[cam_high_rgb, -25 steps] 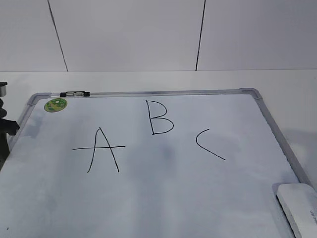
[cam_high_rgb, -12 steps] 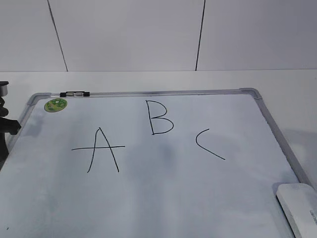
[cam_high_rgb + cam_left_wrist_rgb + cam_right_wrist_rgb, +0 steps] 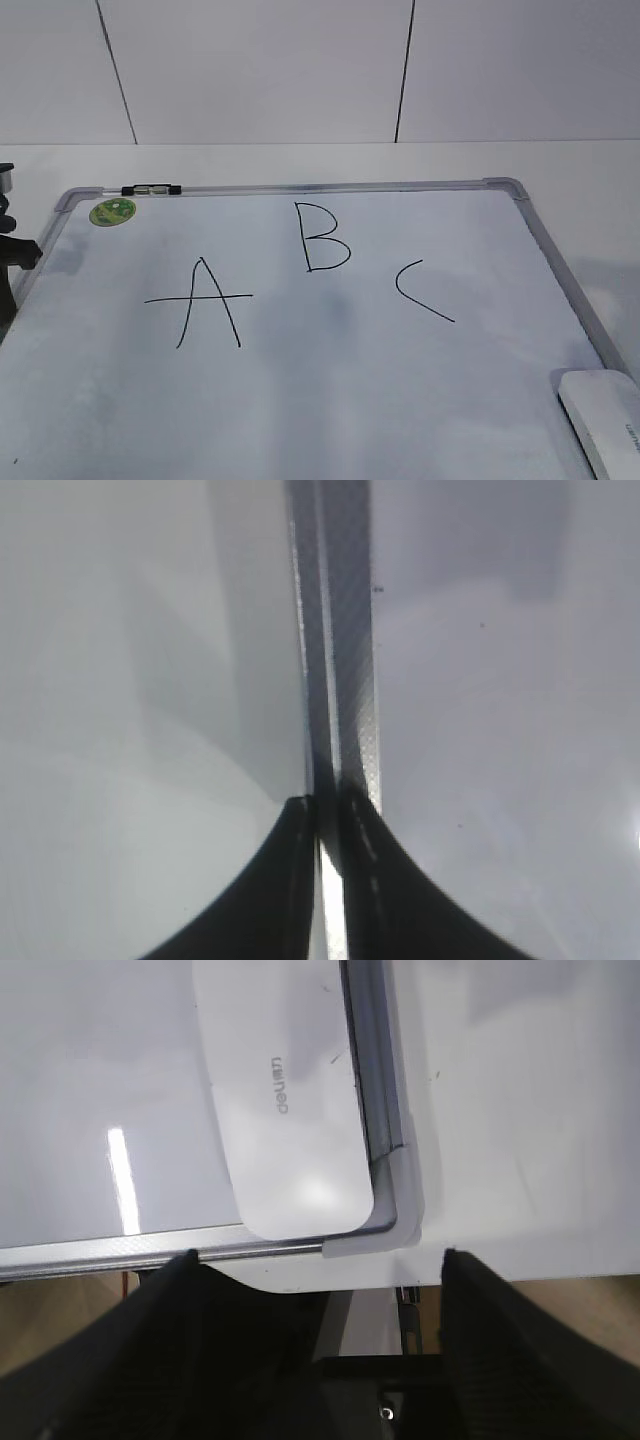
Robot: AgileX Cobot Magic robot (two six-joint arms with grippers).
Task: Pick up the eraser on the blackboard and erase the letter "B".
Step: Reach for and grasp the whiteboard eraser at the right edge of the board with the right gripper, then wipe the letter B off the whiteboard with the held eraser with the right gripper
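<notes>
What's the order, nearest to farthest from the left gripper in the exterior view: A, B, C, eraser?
1. Letter A, left part of the blackboard.
2. Letter B, middle, farther back.
3. Letter C, right of middle.
4. Eraser, near right corner.

Blackboard on white table

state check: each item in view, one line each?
eraser: flat on the board's near right corner, not held
blackboard: flat on table
letter "B": intact, unerased
left hand: fingers nearly together over the board's frame
right hand: open, empty, short of the eraser
</notes>
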